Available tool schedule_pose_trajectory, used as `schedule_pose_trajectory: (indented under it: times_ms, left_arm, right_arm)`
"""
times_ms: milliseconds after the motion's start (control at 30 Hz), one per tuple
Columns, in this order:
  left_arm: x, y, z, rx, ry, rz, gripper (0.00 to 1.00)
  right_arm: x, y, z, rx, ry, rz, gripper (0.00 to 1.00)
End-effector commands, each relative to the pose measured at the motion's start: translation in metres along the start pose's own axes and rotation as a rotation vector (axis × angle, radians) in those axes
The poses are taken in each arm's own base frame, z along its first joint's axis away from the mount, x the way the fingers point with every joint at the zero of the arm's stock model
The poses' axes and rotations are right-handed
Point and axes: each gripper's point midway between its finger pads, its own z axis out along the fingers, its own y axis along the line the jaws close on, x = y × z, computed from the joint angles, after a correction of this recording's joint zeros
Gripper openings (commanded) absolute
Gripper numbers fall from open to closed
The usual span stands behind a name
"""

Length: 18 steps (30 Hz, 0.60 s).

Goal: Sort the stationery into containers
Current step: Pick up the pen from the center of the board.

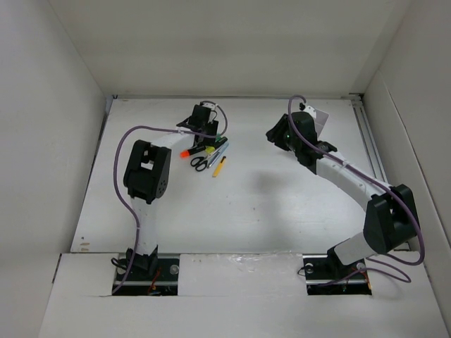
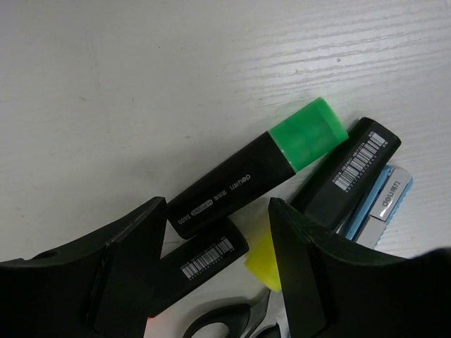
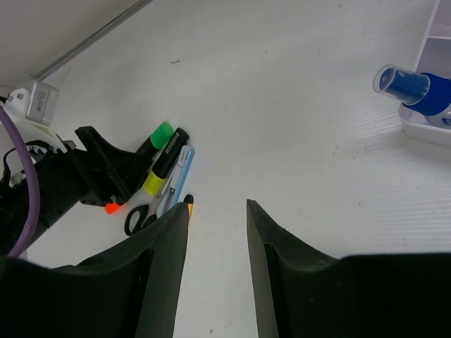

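Observation:
The stationery lies in a pile at the back left of the table. It includes a green-capped black highlighter [image 2: 268, 165], an orange-tipped marker [image 1: 187, 151], black-handled scissors [image 1: 199, 163], a silver-blue pen [image 1: 221, 149] and a short yellow stick [image 1: 219, 166]. My left gripper [image 2: 218, 211] hangs low over the pile, open. A black barcoded marker [image 2: 201, 257] lies between its fingers, under the highlighter's butt end. My right gripper [image 3: 216, 211] is open and empty above bare table. The blue-capped bottle [image 3: 409, 88] lies in the translucent tray [image 3: 438, 35], its cap over the rim.
A second black marker [image 2: 352, 169] with a yellow cap [image 2: 264, 257] and a light blue cutter [image 2: 384, 201] lie in the same pile. White walls enclose the table on three sides. The tray [image 1: 320, 116] sits at the back, partly behind the right arm.

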Motion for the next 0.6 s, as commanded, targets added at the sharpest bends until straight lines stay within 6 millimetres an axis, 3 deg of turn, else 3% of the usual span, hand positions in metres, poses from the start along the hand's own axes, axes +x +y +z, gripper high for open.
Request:
schedule_pose_trajectory:
  times_ms: [0,133,167,233,400,567]
  left_arm:
    - [-0.035,0.005,-0.013,-0.017,-0.046,0.019,0.57]
    - [-0.028,0.003,-0.004,-0.010,-0.017,0.024,0.57]
    - [-0.018,0.003,0.001,-0.013,0.010,0.028,0.57]
    - [-0.024,0.004,0.002,-0.023,0.005,0.027,0.57]
    - [-0.008,0.005,0.016,-0.039,0.054,0.036,0.57]
    - [-0.008,0.005,0.018,-0.040,0.061,0.037,0.55]
  right_arm:
    - [-0.014,0.012,-0.004,-0.054,-0.044,0.000,0.44]
    - [-0.014,0.006,-0.002,-0.042,-0.042,0.003,0.44]
    - [-0.014,0.006,-0.002,-0.042,-0.042,0.003,0.44]
    - [-0.014,0.006,-0.002,-0.042,-0.042,0.003,0.44]
    - [-0.014,0.006,-0.002,-0.042,-0.042,0.003,0.44]
    - [-0.014,0.009,-0.002,-0.055,-0.042,0.004,0.44]
